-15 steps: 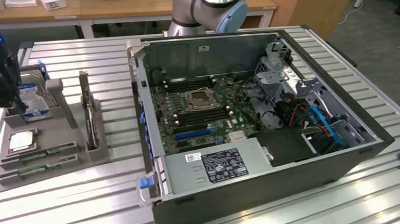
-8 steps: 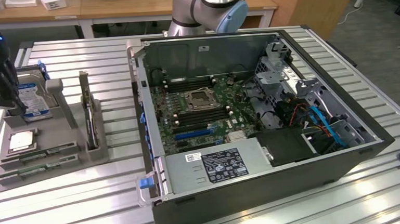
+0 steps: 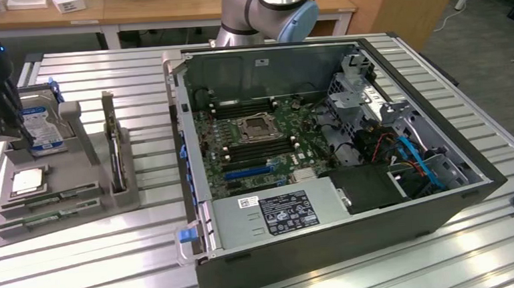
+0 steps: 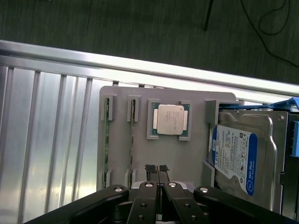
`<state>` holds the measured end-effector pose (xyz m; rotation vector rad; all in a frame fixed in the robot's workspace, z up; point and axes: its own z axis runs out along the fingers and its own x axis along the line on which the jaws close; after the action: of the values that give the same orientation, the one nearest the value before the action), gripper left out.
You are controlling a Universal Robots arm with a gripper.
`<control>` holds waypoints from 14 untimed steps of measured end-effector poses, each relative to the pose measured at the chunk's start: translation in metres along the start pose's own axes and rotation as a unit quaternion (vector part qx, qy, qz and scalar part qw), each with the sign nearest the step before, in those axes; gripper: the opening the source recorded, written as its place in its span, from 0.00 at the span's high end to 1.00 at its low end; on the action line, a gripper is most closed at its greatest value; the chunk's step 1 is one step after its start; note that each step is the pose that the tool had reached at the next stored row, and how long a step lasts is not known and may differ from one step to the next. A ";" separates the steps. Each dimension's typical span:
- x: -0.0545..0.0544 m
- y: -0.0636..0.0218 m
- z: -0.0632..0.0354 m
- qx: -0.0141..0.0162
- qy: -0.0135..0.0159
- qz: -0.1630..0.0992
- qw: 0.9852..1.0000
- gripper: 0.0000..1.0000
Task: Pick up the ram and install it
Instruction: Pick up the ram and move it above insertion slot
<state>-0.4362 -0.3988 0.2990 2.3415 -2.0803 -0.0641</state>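
Slatted aluminium table (image 3: 112,260) carries everything.

Dark grey tower computer case (image 3: 335,246) lies on its side with the panel off. The silver-and-blue jointed robot arm (image 3: 280,2) rises behind it.

In the case we note a silver power supply box (image 3: 235,225). It has a white-and-black label and a small white sticker, and we cannot read the print on either. Above it sits the green motherboard (image 3: 285,125) with a square metal CPU socket (image 3: 256,126) and long dark slots on both sides of it. Blue cables (image 3: 419,164) run at the exterior view's right.

Grey moulded parts tray (image 3: 68,119) stands beside the case, at the exterior view's left. It holds:
- a metal hard drive (image 3: 44,127) with a blue-and-white label. The wrist view shows this label larger (image 4: 247,154), and we can make out the lettering 'WD Blue'.
- an upright expansion card (image 3: 113,149), seen edge-on in the exterior view.
- a square silver CPU chip (image 3: 27,180), lying flat in its pocket. The wrist view shows its plain lid from above (image 4: 170,119).
- two long, thin green ram sticks (image 3: 53,194), each on edge in its own slot, side by side at the tray's near end. The wrist view shows them as two green lines (image 4: 132,135) just beside the chip's pocket.

Black two-finger gripper (image 4: 156,169), wrist view: the fingertips are drawn together, pads meeting, and we see nothing between them. It hangs over the tray, nearest the chip's pocket and apart from the ram sticks.
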 end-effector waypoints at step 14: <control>0.000 0.0000 0.0000 0.000 0.000 0.000 1.000 0.77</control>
<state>-0.4362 -0.3988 0.2990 2.3416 -2.0805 -0.0643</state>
